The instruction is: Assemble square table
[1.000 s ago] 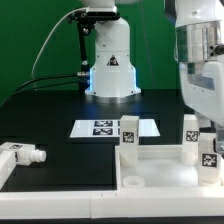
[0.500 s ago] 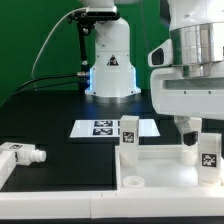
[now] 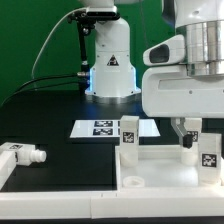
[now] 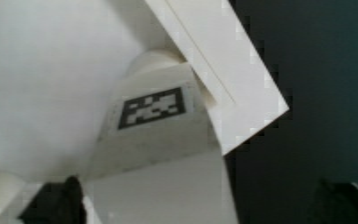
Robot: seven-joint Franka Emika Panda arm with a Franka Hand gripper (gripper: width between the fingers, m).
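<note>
Hanging in the upper right of the exterior view, the arm's bulky white wrist housing [image 3: 185,88] stood over the white plastic square panel with a raised rim [image 3: 160,172], which filled the lower right of the frame on the black surface [image 3: 50,120]. The jaws were spread, one to each side of a stubby white leg bearing a black-and-white square tag [image 3: 192,145] that stood upright at the panel's near right corner (whether either one touched it could not be told). The wrist view showed the same leg [image 4: 158,170] close up, tag towards the camera, between two dark fingers [image 4: 51,200], with the panel's rim [image 4: 220,70] beside it. A second tagged leg [image 3: 129,135] stood upright at the panel's far corner near frame centre, and a third tagged leg [image 3: 208,152] at the far right corner. A fourth leg [image 3: 22,154] lay on its side at lower left, well apart from the panel. A round socket [image 3: 131,182] showed at the panel's near corner. The marker board [image 3: 100,127] lay flat at mid-frame, in front of the arm's white base [image 3: 110,65].
</note>
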